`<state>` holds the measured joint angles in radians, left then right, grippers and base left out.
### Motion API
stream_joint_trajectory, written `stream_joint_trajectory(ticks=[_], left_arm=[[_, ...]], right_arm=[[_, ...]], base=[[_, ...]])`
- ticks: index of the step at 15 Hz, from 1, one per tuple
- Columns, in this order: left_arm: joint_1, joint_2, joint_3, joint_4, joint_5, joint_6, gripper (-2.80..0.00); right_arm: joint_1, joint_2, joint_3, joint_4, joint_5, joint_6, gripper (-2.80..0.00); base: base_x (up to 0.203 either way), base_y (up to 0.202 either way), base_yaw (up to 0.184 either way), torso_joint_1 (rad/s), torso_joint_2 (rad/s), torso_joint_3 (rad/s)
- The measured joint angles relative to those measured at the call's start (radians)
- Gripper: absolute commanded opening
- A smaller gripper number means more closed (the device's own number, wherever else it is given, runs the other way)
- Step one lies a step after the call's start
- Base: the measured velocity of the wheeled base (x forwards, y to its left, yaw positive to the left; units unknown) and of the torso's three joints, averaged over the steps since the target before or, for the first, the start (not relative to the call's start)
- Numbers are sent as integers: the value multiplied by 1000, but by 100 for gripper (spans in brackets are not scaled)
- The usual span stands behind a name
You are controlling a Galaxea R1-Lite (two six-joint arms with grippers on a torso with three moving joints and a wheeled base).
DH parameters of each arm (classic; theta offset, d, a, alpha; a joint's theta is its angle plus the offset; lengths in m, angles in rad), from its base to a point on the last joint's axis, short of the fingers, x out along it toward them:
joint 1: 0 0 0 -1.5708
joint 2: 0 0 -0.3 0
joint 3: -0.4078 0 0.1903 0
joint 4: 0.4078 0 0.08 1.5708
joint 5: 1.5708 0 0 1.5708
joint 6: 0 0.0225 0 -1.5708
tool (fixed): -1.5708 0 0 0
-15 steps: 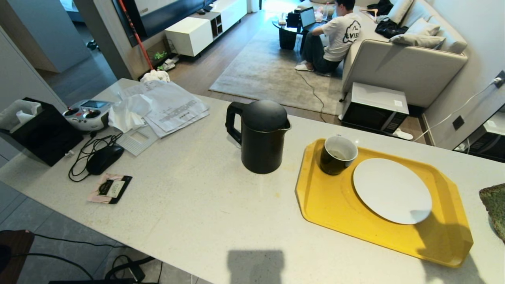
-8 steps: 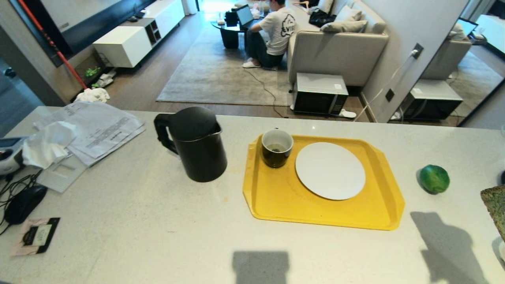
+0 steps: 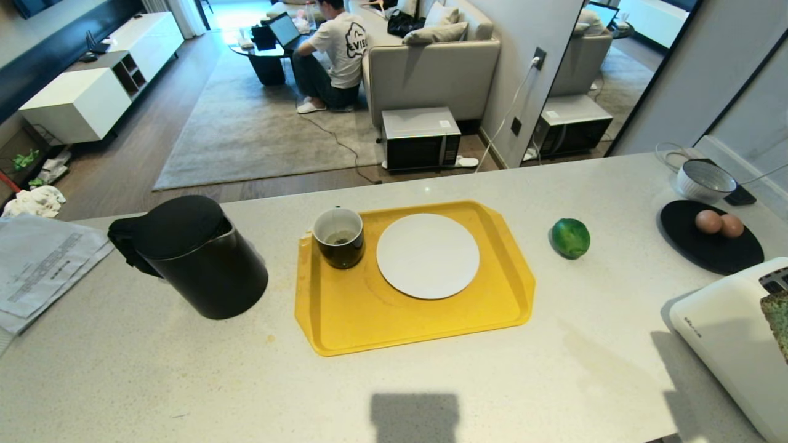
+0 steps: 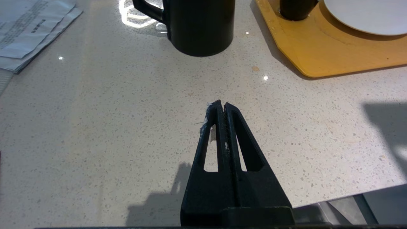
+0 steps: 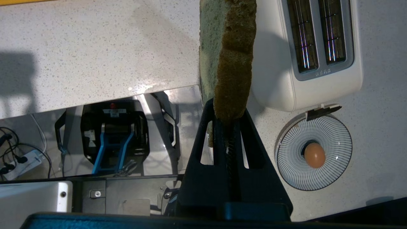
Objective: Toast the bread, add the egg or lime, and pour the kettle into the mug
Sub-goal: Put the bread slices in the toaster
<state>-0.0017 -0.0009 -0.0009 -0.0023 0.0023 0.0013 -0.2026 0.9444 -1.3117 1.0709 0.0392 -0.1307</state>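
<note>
My right gripper (image 5: 226,109) is shut on the lower edge of the bread (image 5: 227,54), a greenish-grey slice held upright beside the white toaster (image 5: 318,47). The toaster has two open slots. In the head view the bread (image 3: 777,317) shows at the right edge, over the toaster (image 3: 732,332). The black kettle (image 3: 191,258) stands left of the yellow tray (image 3: 345,320), which carries the mug (image 3: 338,237) and a white plate (image 3: 428,255). The lime (image 3: 570,238) lies right of the tray. An egg (image 5: 314,155) sits in a striped dish. My left gripper (image 4: 221,105) is shut and empty, low over the counter.
Two more eggs (image 3: 708,221) lie on a black plate (image 3: 708,258) at the far right, behind it a grey ribbed bowl (image 3: 705,179). Papers (image 3: 37,264) lie at the left edge. Beyond the counter a person sits on the floor by a sofa.
The head view has swung to the right, so the whole scene has shifted left. The lime, eggs, bowl and toaster have come into view. The bread stays at the right edge.
</note>
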Motion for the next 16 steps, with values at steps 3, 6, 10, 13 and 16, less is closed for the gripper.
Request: stream_joint_trajectory(ticks=[3, 6, 10, 13, 16], left_arm=[[0, 0, 0, 0, 0, 0, -280], [0, 0, 0, 0, 0, 0, -280], [0, 0, 0, 0, 0, 0, -280], [0, 0, 0, 0, 0, 0, -280], [0, 0, 0, 0, 0, 0, -280]], right_arm=[[0, -3, -3, -1, 1, 3, -280], [0, -1, -12, -2, -47, 5, -280], [0, 2, -16, -3, -56, 21, -280], [0, 4, -24, -4, -57, 28, -280], [-4, 8, -27, -4, -78, 31, -280]], base=[[0, 0, 0, 33, -51, -27], [0, 0, 0, 83, -161, -76], [0, 0, 0, 76, -150, -59], [0, 0, 0, -3, 11, 2], [0, 0, 0, 0, 0, 0]])
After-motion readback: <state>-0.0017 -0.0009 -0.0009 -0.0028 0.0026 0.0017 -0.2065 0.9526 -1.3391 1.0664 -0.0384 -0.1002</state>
